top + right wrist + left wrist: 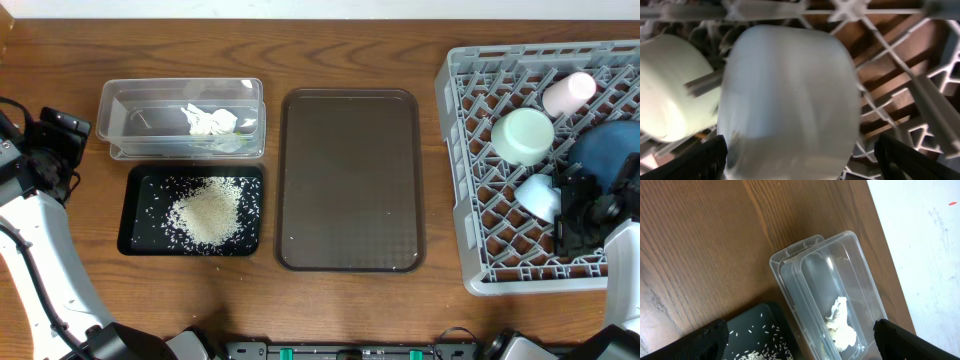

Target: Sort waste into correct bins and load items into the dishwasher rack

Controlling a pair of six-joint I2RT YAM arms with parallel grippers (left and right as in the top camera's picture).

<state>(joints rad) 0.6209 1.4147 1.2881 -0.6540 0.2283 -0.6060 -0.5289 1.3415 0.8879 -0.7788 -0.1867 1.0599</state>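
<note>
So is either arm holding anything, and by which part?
Nothing, it seems: left gripper is open and empty; right gripper has fingers spread around the light-blue bowl, not clamping it.

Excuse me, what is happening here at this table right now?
The robot is tidying up. Its right tool, jaws wide, sits around the light-blue bowl in the grey rack, beside the mint-green bowl, pink cup and dark-blue bowl. Its left tool hangs open near the clear tub, which holds the paper scrap. The rice lies in the black tray.

White arm links (40, 250), black wrists (55, 140), black fingers (705, 340), perhaps dark cabling (12, 240).
</note>
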